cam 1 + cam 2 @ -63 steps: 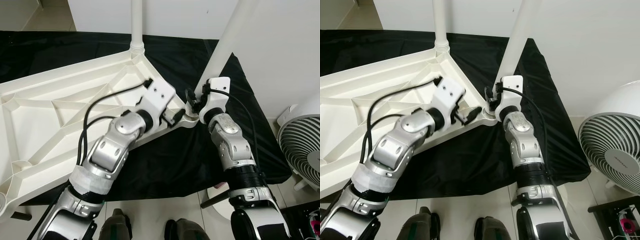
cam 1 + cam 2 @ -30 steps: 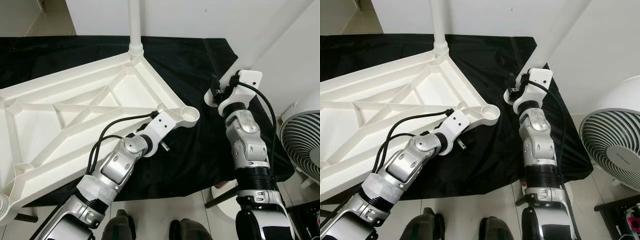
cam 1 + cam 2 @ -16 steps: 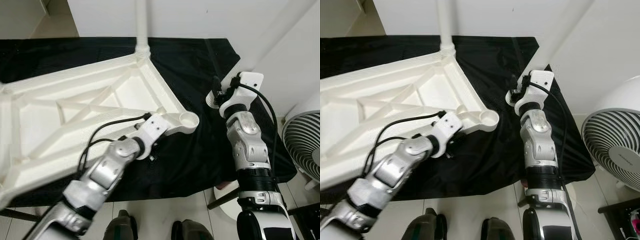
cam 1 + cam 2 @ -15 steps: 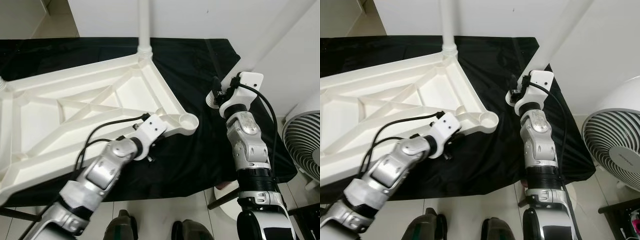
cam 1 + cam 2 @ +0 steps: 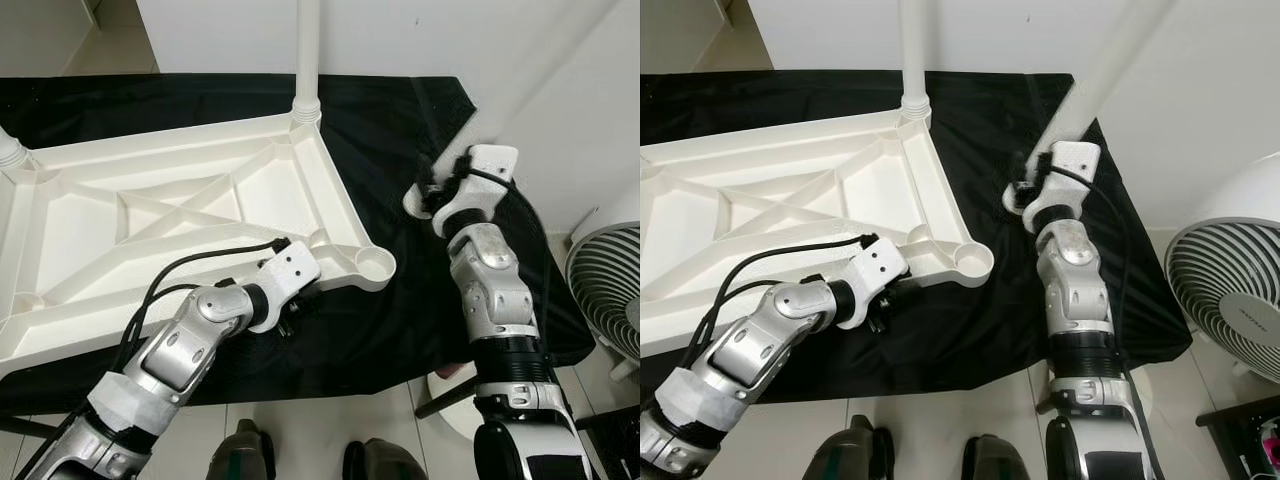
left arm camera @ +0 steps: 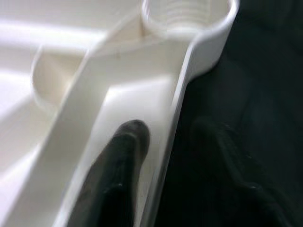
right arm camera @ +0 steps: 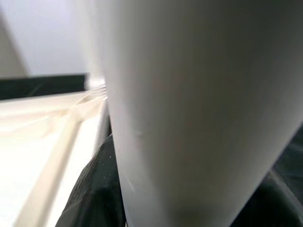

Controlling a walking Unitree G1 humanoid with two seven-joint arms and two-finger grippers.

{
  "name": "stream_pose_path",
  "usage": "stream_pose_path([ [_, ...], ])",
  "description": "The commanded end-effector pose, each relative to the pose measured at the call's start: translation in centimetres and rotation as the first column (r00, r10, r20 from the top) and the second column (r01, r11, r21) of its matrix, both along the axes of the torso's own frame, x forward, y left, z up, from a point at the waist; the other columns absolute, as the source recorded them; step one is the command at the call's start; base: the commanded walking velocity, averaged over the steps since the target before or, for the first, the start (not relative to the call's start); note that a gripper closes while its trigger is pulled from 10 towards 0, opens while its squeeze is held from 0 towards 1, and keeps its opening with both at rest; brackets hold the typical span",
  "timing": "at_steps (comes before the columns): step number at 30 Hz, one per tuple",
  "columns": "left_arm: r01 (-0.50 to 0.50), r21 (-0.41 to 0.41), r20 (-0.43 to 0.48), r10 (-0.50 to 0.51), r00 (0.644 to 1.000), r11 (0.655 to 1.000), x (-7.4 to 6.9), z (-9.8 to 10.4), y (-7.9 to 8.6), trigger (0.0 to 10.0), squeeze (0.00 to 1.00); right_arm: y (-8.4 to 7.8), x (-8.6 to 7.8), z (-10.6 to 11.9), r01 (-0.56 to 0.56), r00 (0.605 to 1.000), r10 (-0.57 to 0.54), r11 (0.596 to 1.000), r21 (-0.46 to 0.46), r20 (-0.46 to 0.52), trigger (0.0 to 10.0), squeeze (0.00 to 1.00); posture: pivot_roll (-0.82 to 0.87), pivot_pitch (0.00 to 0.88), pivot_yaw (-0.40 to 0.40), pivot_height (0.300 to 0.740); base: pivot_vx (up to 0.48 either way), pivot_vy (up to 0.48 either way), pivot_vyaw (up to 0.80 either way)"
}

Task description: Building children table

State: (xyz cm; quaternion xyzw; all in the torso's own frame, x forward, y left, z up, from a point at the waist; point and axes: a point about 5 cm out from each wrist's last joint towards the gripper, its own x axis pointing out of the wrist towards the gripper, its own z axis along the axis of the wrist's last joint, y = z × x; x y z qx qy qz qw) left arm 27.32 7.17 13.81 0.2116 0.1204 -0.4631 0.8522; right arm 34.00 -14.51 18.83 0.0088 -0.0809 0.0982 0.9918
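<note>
Upside-down white plastic tabletop (image 5: pixel 180 215), ribbed underside, on black cloth (image 5: pixel 390 110). Left gripper (image 6: pixel 180 137) open astride smooth rim beside round empty corner socket (image 5: pixel 374 265). Right gripper (image 5: pixel 432 195) closed around loose white tubular leg (image 5: pixel 1110 70), held aslant above cloth.

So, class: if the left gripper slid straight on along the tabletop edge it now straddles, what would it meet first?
Most likely the round leg socket at the corner of the white tabletop. The left gripper has one finger inside the rim, pointing toward that socket; exact depth is unclear.
</note>
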Motion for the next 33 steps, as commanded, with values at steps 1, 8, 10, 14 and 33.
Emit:
stream_pose_path([
  [1, -0.014, 0.015, -0.014, 0.014, 1.000, 1.000, 0.0, -0.3, 0.4, 10.0, 1.00, -0.1, -0.2, 0.2, -0.003, 1.000, 0.003, 1.000, -0.008, 0.006, 10.0, 0.00, 0.00, 0.068, -0.001, 0.740, 0.000, 0.000, 0.00],
  [8, -0.073, -0.066, 0.055, 0.077, 0.996, 0.995, 0.7, 2.9, 1.0, 10.0, 0.00, 1.6, -1.0, -0.6, -0.113, 0.994, 0.112, 0.985, -0.134, -0.018, 10.0, 0.00, 0.01, 0.070, -0.016, 0.740, 0.000, 0.000, 0.00],
  [10, -0.077, -0.075, 0.057, 0.081, 0.995, 0.994, 0.7, 3.0, 1.1, 10.0, 0.00, 1.7, -1.1, -0.6, -0.117, 0.993, 0.117, 0.983, -0.140, -0.012, 10.0, 0.00, 0.01, 0.070, -0.016, 0.740, 0.000, 0.000, 0.00],
  [14, -0.111, -0.103, 0.078, 0.119, 0.990, 0.988, 0.9, 3.6, 1.4, 10.0, 0.00, 2.5, -2.1, -0.6, -0.181, 0.982, 0.186, 0.971, -0.159, 0.019, 10.0, 0.00, 0.02, 0.069, -0.023, 0.740, 0.000, 0.000, 0.00],
  [33, -0.263, -0.219, 0.107, 0.291, 0.951, 0.940, 1.7, 4.3, 1.5, 10.0, 0.00, 2.8, -5.7, -1.9, -0.149, 0.989, 0.149, 0.988, -0.027, 0.013, 10.0, 0.00, 0.03, 0.072, -0.023, 0.740, 0.000, 0.000, 0.00],
])
